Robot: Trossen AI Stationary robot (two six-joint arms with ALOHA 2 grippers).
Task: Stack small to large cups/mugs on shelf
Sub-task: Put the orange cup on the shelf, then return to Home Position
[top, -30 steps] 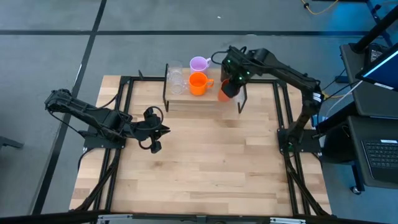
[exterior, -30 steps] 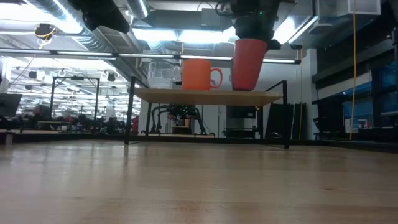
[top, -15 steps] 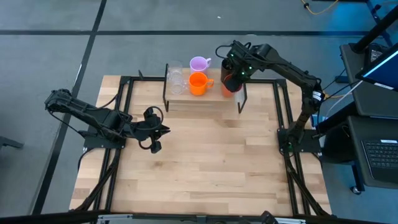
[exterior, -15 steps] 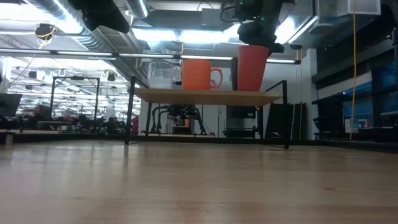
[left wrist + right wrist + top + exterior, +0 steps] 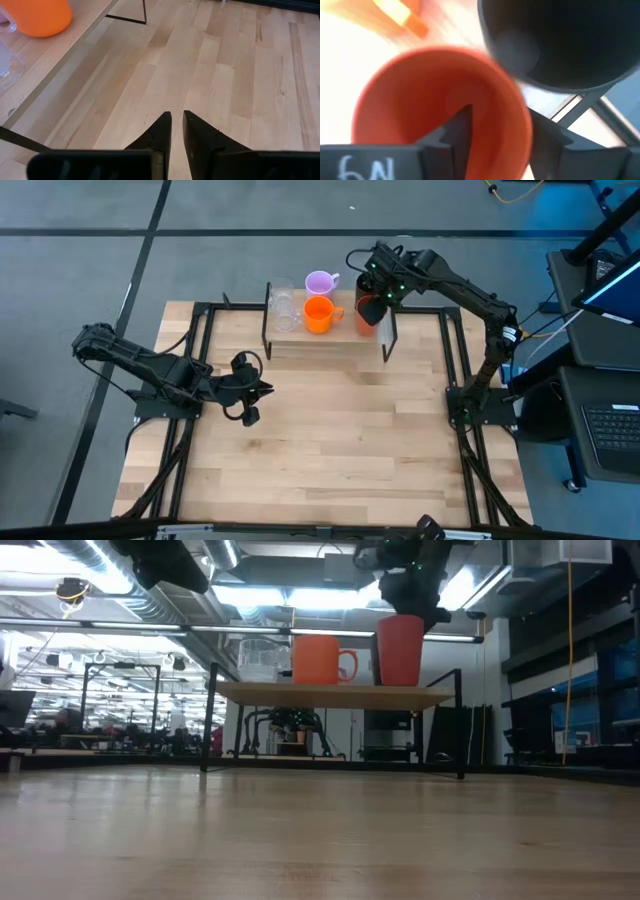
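right gripper [image 5: 492, 137] opening to release orange-red cup [image 5: 425, 100] at rim wall: one finger inside, one outside. cup base seems on shelf [image 5: 330, 693], black cup [image 5: 560, 40] just beyond jaws. cup likely light, rigid, smooth; rim pinch best. left gripper [image 5: 177, 127] nearly closed, empty, over table.

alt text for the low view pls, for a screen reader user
A dark robot gripper reaches down from above onto an orange-red cup standing at the right end of a low light-wood shelf on black wire legs. An orange handled mug and a clear glass stand to its left.
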